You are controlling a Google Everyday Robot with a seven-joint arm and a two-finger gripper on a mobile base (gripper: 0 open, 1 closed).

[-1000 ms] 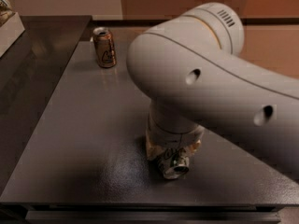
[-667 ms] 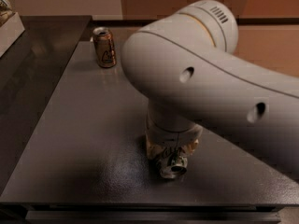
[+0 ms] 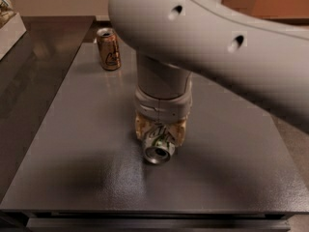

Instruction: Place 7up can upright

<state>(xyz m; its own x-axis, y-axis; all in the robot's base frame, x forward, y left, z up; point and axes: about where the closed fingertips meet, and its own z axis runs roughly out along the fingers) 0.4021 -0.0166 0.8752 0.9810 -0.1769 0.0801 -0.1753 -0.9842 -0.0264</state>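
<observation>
The 7up can is silver with green print. It lies on its side with one round end facing the camera, low over the grey table top. I cannot tell whether it touches the table. My gripper comes straight down from the big white arm and is shut on the can, with a cream finger on each side of it. The upper part of the can is hidden inside the gripper.
A brown-gold can stands upright at the back left of the table. A white box edge shows on the dark counter at the far left. The table's front edge is near the camera.
The gripper with the can has moved left and a little back. The arm's upper link has swung higher in view. The brown-gold can has not moved.
</observation>
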